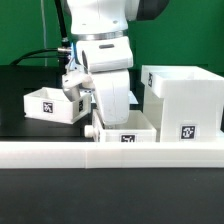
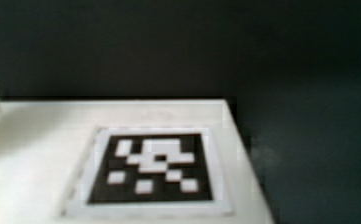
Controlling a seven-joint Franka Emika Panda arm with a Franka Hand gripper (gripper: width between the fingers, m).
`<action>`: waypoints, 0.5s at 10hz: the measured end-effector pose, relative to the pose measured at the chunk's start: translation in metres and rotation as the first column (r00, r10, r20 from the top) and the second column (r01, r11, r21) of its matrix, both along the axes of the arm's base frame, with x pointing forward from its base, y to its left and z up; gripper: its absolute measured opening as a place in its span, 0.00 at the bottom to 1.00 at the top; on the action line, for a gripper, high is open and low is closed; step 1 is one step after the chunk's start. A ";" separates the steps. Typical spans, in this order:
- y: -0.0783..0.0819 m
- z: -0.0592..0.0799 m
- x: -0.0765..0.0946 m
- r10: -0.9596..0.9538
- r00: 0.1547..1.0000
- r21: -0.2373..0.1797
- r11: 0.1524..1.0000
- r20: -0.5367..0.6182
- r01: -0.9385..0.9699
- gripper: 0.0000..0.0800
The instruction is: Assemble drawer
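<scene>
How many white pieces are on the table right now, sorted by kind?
Housing: 1
Trays: 2, the side tray at the exterior view's left and the middle tray
Low wall: 1
Total: 4

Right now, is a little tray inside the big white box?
No: one small tray and the other tray both sit outside the large housing.
</scene>
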State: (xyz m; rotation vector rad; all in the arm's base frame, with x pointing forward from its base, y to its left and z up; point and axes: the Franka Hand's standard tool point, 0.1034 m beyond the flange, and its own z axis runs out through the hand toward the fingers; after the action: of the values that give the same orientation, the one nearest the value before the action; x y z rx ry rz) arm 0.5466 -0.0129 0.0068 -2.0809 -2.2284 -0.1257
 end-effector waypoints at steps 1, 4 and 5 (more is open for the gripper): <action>-0.001 0.000 0.000 -0.003 1.000 0.000 1.000 -0.001 0.003 0.05; -0.001 -0.001 -0.001 -0.004 1.000 0.001 1.000 -0.002 0.004 0.05; 0.001 -0.001 -0.001 -0.016 1.000 0.001 1.000 -0.003 0.016 0.05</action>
State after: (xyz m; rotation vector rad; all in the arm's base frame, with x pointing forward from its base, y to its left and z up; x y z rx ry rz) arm 0.5456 -0.0117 0.0057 -2.0974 -2.2097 -0.1245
